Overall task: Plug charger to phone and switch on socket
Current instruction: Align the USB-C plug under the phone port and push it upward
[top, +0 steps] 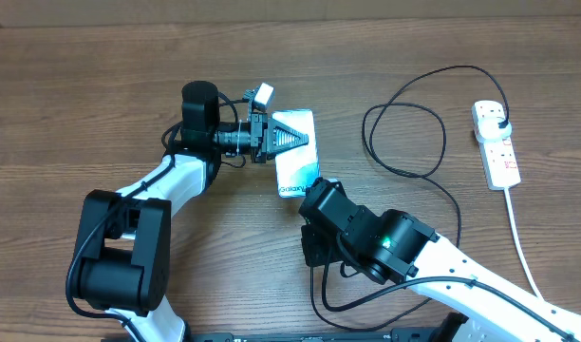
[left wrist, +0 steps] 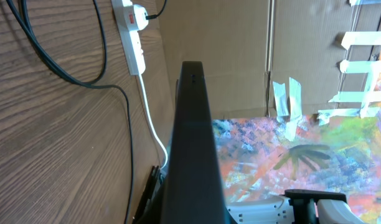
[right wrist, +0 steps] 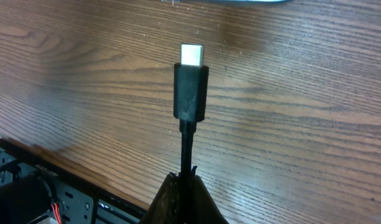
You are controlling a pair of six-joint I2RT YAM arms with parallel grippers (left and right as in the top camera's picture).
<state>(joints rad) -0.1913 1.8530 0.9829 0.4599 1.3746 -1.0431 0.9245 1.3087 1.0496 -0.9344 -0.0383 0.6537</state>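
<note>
The phone (top: pixel 295 161), light-blue screen up, is held in the air over table centre. My left gripper (top: pixel 300 141) is shut on its two faces; in the left wrist view the phone (left wrist: pixel 193 137) shows only as a dark edge running away from the camera. The charger's black cable (top: pixel 406 142) loops at the right, and its plug (top: pixel 500 120) sits in the white socket (top: pixel 499 152). My right gripper (right wrist: pixel 188 182) is shut on the cable just behind the connector tip (right wrist: pixel 191 84), which sticks out bare over the wood. In the overhead view the right gripper (top: pixel 314 193) is at the phone's near end.
The socket's white cord (top: pixel 520 237) runs toward the near right edge. The socket (left wrist: pixel 131 34) and black cable (left wrist: pixel 72 74) also show in the left wrist view, with cardboard and a painted sheet (left wrist: pixel 302 155) beyond the table.
</note>
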